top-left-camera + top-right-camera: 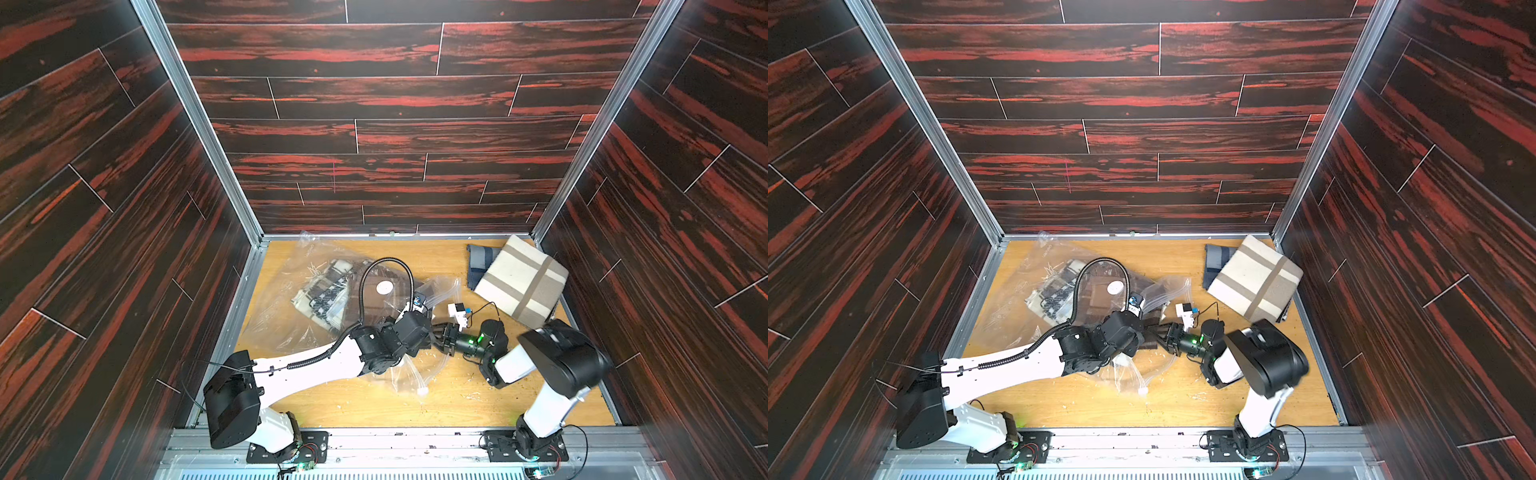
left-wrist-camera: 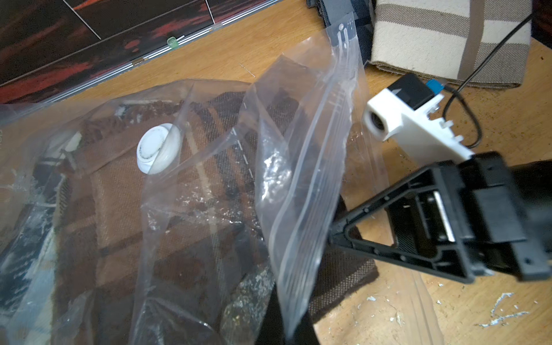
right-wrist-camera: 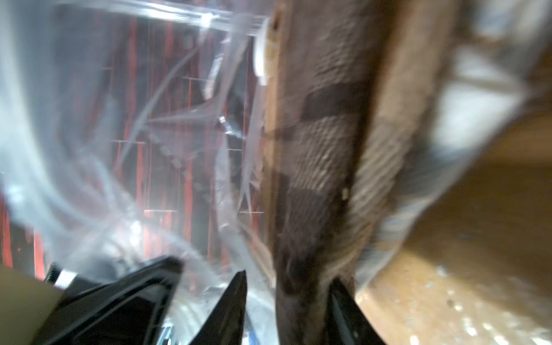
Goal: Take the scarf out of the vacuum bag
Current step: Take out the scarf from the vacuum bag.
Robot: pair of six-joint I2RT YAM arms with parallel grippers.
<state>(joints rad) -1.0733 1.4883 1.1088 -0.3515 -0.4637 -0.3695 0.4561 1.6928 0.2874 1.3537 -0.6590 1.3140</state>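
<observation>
the bench (image 1: 457,399) carries everything. the vacuum bag (image 1: 282,307) takes up its left half, spreading from the far left corner to the middle, with its mouth turned toward the middle. the seal looks already parted there, so the opening step seems done. the scarf (image 2: 119,185), brown plaid, lies inside the bag for nearly all its bulk. only one dark corner shows past the plastic at the mouth, resting on the wood. a paler checked fold sits beside it deeper in, and i cannot tell whether it is the same piece. so the pulling-out looks barely begun, with nearly all of it left. in the far right corner a folded cream cloth (image 1: 521,280) with tan stripes rests on a navy cloth (image 1: 480,259), well apart from the bag.

the left gripper (image 2: 283,328) is closed. from the way the zip-seal edge (image 2: 337,125) stands up from it, i judge it is pinching that flap to hold the mouth up. the right gripper (image 3: 288,283) reaches into the mouth with its jaws apart, one on each side of the scarf's edge. the blurred wrist view shows a gap at one finger, so the cloth looks straddled, not yet clamped. the valve disc (image 2: 158,149) sits on the bag's upper face over the scarf. pale flecks (image 2: 501,313) dot the wood near the mouth.
</observation>
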